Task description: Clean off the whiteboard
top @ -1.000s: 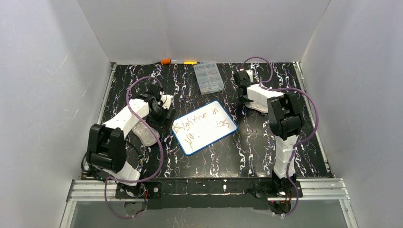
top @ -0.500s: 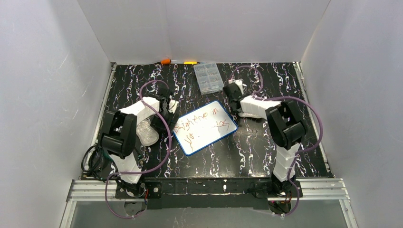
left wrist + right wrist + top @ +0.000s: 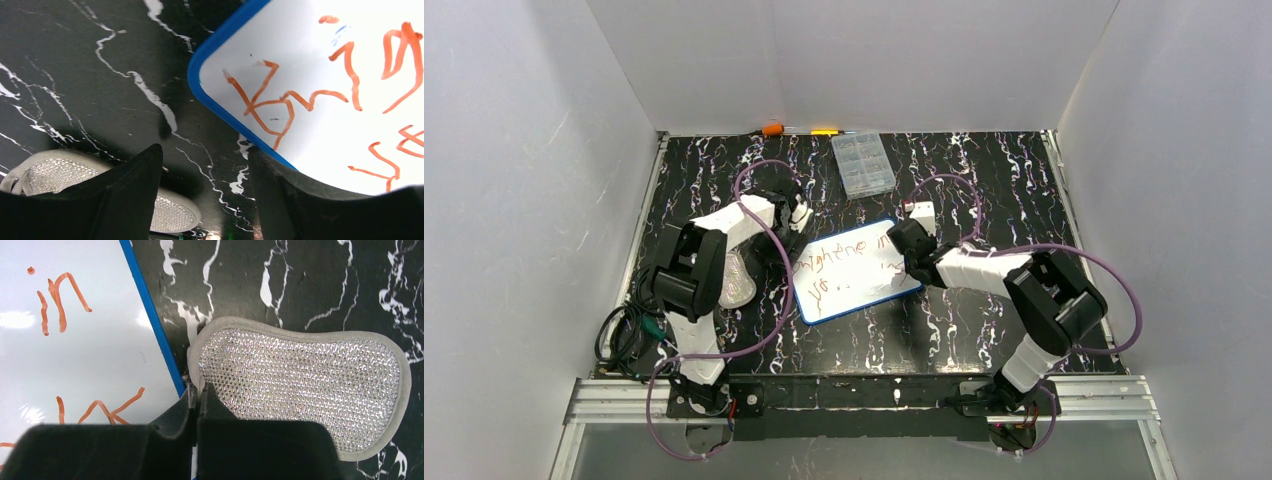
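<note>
swinging in from the right, the right end effector (image 3: 196, 396) now sits over the right edge of the whiteboard (image 3: 856, 271), pinched tight on the rim of a glittery mesh pad (image 3: 300, 385). a second ago it was well off the board. left end effector (image 3: 202, 165) has crept up to the board's far-left corner, jaws apart, holding nothing. second pad (image 3: 50, 172) lies beside it on the tabletop (image 3: 984, 180). board is mid-tabletop, tilted, orange writing all intact. wiping looks about to start.
</note>
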Robot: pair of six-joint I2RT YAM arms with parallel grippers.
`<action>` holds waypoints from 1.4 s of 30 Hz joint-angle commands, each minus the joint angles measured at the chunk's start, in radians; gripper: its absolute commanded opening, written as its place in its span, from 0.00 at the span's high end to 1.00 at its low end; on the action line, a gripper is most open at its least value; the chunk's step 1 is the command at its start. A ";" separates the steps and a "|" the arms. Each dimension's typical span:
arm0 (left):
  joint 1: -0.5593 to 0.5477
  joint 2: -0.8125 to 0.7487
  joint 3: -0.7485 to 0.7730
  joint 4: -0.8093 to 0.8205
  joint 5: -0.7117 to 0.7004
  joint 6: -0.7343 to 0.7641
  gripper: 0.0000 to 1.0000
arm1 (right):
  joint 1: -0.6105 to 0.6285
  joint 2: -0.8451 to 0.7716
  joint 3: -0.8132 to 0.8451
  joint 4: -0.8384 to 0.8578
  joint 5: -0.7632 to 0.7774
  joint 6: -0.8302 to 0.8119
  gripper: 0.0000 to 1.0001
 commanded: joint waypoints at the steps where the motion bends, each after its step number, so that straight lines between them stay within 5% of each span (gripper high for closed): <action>1: -0.063 0.027 -0.006 0.033 0.078 -0.003 0.38 | 0.056 -0.082 -0.107 -0.072 -0.024 0.113 0.99; 9: -0.107 0.016 0.059 0.015 0.114 0.007 0.38 | 0.087 -0.322 -0.258 -0.142 -0.016 0.227 0.99; 17: -0.037 -0.086 0.148 -0.058 0.116 0.012 0.38 | 0.046 -0.376 -0.101 -0.278 0.103 0.151 0.99; 20: -0.025 -0.128 0.127 -0.080 0.149 -0.009 0.39 | -0.016 -0.323 -0.020 -0.254 -0.004 0.078 0.99; 25: -0.025 -0.162 0.027 -0.062 0.222 -0.086 0.57 | -0.069 -0.136 0.185 -0.255 -0.205 -0.018 0.99; 29: -0.026 -0.152 -0.042 -0.016 0.264 -0.101 0.62 | -0.076 -0.036 0.263 -0.233 -0.357 -0.033 0.99; 42: -0.025 -0.043 -0.073 0.049 0.345 -0.174 0.73 | -0.169 0.054 0.140 -0.084 -0.647 0.022 0.99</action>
